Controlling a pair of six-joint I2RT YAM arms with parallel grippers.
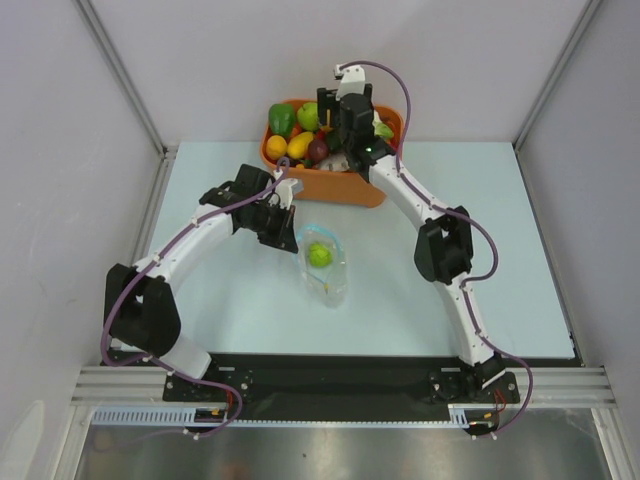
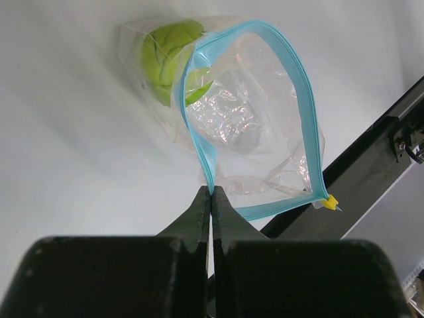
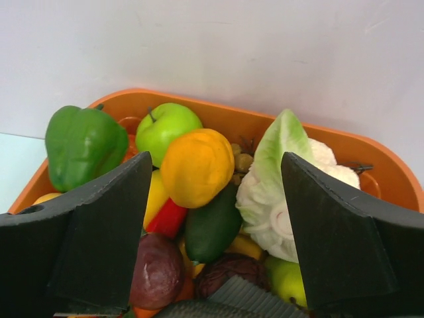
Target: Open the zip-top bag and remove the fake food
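Note:
The clear zip-top bag (image 1: 327, 265) is held up above the table between the arms, its light-blue zip strip (image 2: 301, 99) spread into an open loop. A lime-green round fruit (image 1: 319, 254) sits inside it, at the bag's far end in the left wrist view (image 2: 169, 56). My left gripper (image 2: 212, 191) is shut on the zip strip at the bag's left edge (image 1: 297, 237). My right gripper (image 3: 217, 159) is open over the orange tub (image 1: 345, 188). An orange-yellow round fruit (image 3: 197, 165) lies in the tub between its fingers. A grey ribbed piece (image 3: 236, 297), perhaps the fish, lies just below.
The tub also holds a green pepper (image 3: 85, 142), a green apple (image 3: 165, 126), a cauliflower (image 3: 285, 192), and purple and red pieces. A yellow zip slider (image 2: 330, 202) sits at the strip's end. The black front rail (image 2: 358, 179) is beside the bag. Walls enclose the table.

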